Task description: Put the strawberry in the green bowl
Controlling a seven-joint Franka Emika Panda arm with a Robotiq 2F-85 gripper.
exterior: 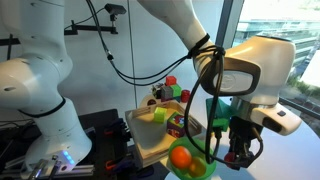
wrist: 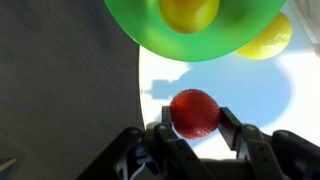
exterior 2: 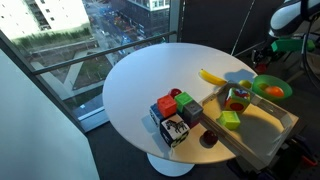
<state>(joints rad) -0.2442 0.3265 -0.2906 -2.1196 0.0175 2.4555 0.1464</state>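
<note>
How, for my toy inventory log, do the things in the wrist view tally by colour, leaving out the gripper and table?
Red: 1, the strawberry
Green: 1, the green bowl
Orange: 1, the ball inside the bowl
Yellow: 1, a yellow fruit past the bowl's rim
Total: 4

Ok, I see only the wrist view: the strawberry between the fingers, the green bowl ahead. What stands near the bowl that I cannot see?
Observer: A wooden tray lies next to the green bowl.
Operator: Is anything in the tray?
Observer: Yes, a yellow-green block sits in it.
Operator: And further from the bowl?
Observer: A group of cubes stands on the white table, past the tray.
</note>
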